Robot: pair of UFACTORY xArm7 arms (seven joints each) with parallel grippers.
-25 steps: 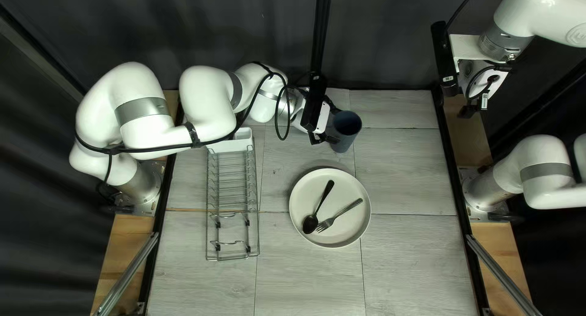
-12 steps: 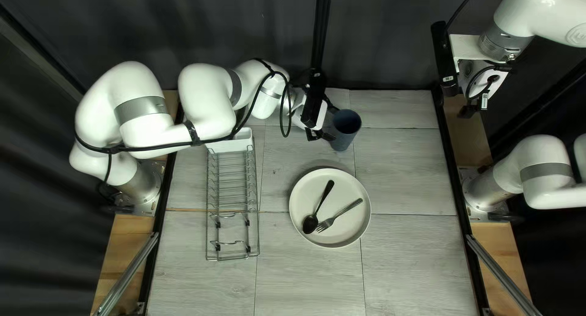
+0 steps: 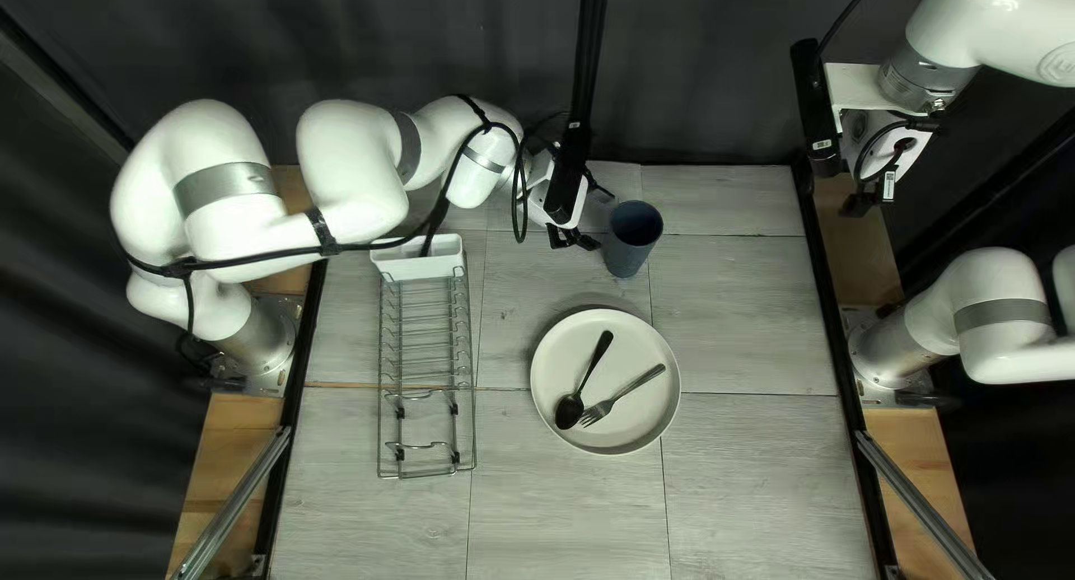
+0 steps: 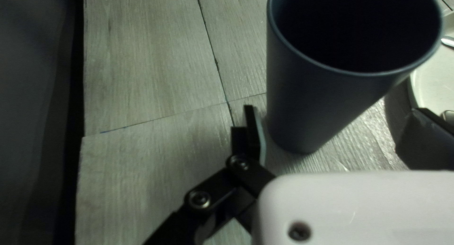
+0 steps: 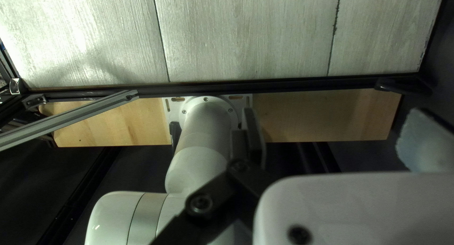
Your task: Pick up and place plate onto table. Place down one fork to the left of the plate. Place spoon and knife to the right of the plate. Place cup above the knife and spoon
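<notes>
At the left of the top left view, the left arm reaches from its base across toward the far side of the tabletop. Under and beyond that arm stands a wire rack, running toward the near edge, with a white holder at its far end; something dark slants up from the holder, too hidden to name. Next comes the left gripper, low beside the cup; in the left wrist view its fingers are spread wide, with the cup upright just ahead of them, and they have hold of nothing. The plate lies on the tabletop to the right of the rack, nearer the near edge than the cup. On it, the spoon rests at the left with its handle angled toward the far side, and the fork lies to the right, tines near the spoon's bowl, handle angled toward the plate's right rim. Farther right, the right gripper is raised near the far right corner; its own wrist view shows its fingers well apart and holding nothing, above the right arm's base on a wooden board along the tabletop's edge.
</notes>
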